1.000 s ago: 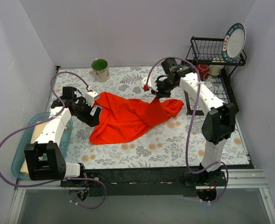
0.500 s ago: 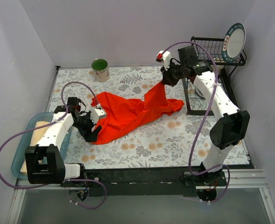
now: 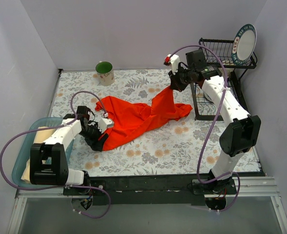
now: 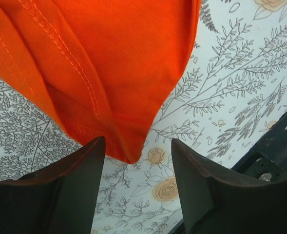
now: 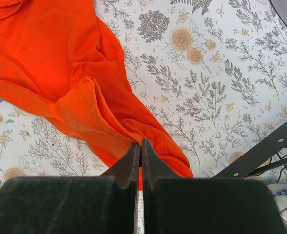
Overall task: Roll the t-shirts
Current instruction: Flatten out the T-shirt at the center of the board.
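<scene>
Aloft, right fingers (image 5: 126, 170) pinch orange t-shirt (image 3: 133, 119); corner between parted left fingers (image 4: 75, 180).

R fingers (image 5: 128, 168) raised orange tee (image 3: 133, 119); L fingers (image 4: 70, 190) pulled back.

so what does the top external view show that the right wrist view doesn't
Only the top external view: the left gripper by the near corner of the orange t-shirt, the green mug and the blue bin. Only the right wrist view: close up, the right gripper shut on a pinched fold of cloth. Both: the orange t-shirt on the floral table cover.
</scene>
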Controlling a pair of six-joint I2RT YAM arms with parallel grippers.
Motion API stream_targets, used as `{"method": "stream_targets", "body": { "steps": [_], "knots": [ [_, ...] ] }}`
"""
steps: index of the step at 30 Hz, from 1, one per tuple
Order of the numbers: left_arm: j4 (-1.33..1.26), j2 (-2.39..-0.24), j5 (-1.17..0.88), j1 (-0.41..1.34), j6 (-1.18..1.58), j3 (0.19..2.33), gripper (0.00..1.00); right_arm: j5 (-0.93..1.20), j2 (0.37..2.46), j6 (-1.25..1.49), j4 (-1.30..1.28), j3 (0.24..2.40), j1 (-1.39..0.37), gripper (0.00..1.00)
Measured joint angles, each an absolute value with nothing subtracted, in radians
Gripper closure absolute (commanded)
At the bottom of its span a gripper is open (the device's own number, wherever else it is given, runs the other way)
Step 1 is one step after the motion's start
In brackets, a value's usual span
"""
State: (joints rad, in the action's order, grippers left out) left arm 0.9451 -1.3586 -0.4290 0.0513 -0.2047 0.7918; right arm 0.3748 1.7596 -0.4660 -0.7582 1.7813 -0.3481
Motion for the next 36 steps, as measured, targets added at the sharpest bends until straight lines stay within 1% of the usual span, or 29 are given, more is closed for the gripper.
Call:
{"method": "stream_targets", "body": {
  "steps": [1,4,9,14,19,21,22,23,24,25,29,31,33,36],
  "knots": [
    [0.934,-1.362,-0.426,0.055,-0.194,0.791,0.52,0.375,1.76,-0.466,-0.755,1.777,-0.348,0.99],
    [0.891,-1.37,-0.41,0.084,-0.154,0.782,0.56,0.376,1.76,-0.466,-0.755,1.764,-0.345,0.99],
    [0.871,-1.376,-0.384,0.131,-0.105,0.757,0.56,0.377,1.76,-0.466,-0.755,1.755,-0.334,0.99],
    [0.868,-1.373,-0.345,0.134,-0.083,0.754,0.57,0.381,1.758,-0.466,-0.751,1.751,-0.324,0.99],
    [0.855,-1.345,-0.295,0.134,-0.07,0.724,0.66,0.392,1.755,-0.464,-0.749,1.736,-0.321,0.99],
    [0.854,-1.339,-0.282,0.134,-0.064,0.706,0.71,0.395,1.754,-0.462,-0.748,1.736,-0.321,0.99],
    [0.852,-1.338,-0.276,0.134,-0.06,0.699,0.82,0.397,1.753,-0.461,-0.747,1.736,-0.321,0.99],
    [0.851,-1.338,-0.271,0.134,-0.054,0.694,0.88,0.398,1.753,-0.459,-0.746,1.736,-0.321,0.99],
    [0.848,-1.335,-0.268,0.134,-0.047,0.694,0.97,0.398,1.752,-0.458,-0.745,1.736,-0.321,0.99],
    [0.844,-1.334,-0.264,0.134,-0.038,0.694,1.0,0.399,1.751,-0.456,-0.744,1.736,-0.321,0.99],
    [0.845,-1.333,-0.25,0.134,-0.009,0.715,1.0,0.393,1.738,-0.455,-0.743,1.736,-0.321,0.99],
    [0.868,-1.333,-0.249,0.134,0.023,0.771,1.0,0.373,1.726,-0.449,-0.737,1.737,-0.32,0.99],
    [0.882,-1.331,-0.249,0.133,0.062,0.869,1.0,0.342,1.714,-0.43,-0.73,1.765,-0.31,0.99],
    [0.853,-1.322,-0.25,0.128,0.144,1.092,1.0,0.295,1.708,-0.376,-0.709,1.865,-0.262,0.99]
  ]
}}
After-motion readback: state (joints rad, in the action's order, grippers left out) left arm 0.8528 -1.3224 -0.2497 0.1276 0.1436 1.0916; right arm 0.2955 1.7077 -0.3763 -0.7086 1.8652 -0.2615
